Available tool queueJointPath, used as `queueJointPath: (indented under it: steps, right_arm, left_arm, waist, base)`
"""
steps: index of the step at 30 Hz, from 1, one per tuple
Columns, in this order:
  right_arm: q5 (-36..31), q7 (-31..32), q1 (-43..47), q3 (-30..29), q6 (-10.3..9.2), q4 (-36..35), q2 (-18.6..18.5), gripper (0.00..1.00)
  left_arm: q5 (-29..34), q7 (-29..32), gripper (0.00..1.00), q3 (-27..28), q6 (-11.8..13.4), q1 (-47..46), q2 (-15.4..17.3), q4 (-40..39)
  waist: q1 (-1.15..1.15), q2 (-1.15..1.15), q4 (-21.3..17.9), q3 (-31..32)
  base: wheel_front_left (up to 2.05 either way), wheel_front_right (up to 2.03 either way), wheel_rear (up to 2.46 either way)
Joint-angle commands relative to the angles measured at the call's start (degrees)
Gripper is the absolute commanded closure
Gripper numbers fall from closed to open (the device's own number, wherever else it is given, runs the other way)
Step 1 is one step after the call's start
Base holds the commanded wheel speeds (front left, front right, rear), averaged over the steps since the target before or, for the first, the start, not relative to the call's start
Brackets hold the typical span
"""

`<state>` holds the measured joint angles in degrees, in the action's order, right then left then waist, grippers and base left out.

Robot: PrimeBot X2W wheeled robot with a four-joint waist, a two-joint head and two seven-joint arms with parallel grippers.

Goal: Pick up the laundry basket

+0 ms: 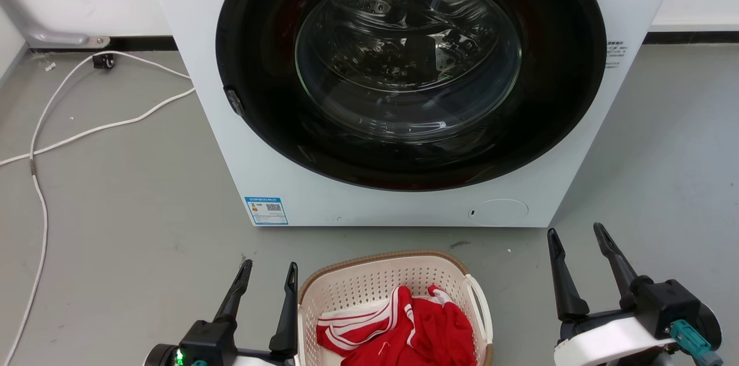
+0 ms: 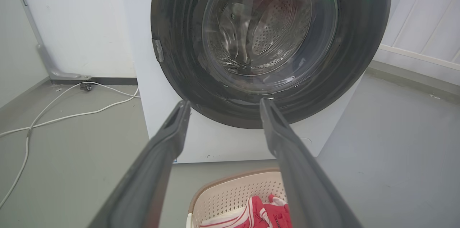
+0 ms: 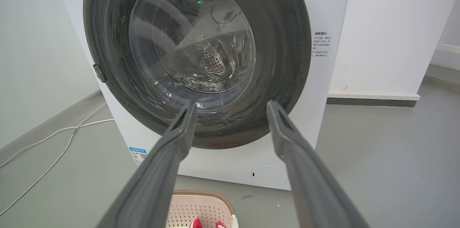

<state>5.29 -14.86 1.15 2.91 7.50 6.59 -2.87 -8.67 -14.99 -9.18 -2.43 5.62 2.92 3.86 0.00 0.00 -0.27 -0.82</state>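
**Head view, left to right.** A white cable trails over the grey floor, well to the left of the left pincer. This pincer stands at the lower edge, its two dark fingers moderately apart and holding nothing. Just to the right of its inner finger lies the laundry basket; whether finger and brown rim touch cannot be told. The basket sits upright on the floor with a red-and-white garment inside. Ahead of both pincers' fingertips stands the washing machine, its round door shut. The right pincer, fingers likewise apart and empty, stands well to the right of the basket's white handle, with floor between.

**Wrist views.** In each, the basket lies low between that pincer's fingers.
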Motion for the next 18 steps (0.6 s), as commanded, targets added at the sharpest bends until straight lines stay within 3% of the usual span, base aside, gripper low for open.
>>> queueJointPath:
  steps: [1,10,18]
  right_arm:
    - [0.42,-0.35,-0.89,0.05,-0.02,0.08,-0.01,0.00]
    - [0.22,-0.35,-1.57,0.06,-0.02,0.33,-0.01,0.00]
    - [-0.83,1.10,-5.04,0.50,-0.02,0.76,0.00,0.00]
  left_arm:
    - [0.12,-0.30,0.00,-0.03,0.37,-0.37,-0.05,0.04]
    - [-0.43,-0.24,0.00,0.13,0.40,-1.20,-0.05,0.80]
    - [-0.25,-0.24,0.00,1.49,-0.65,-5.10,-0.05,4.37]
  waist:
    - [0.00,0.00,0.00,-0.15]
    - [0.00,0.00,-0.19,-2.04]
    - [0.00,0.00,-0.48,-8.76]
  base:
    - [0.00,0.00,0.00]
    - [0.00,0.00,0.00]
    - [0.00,0.00,0.00]
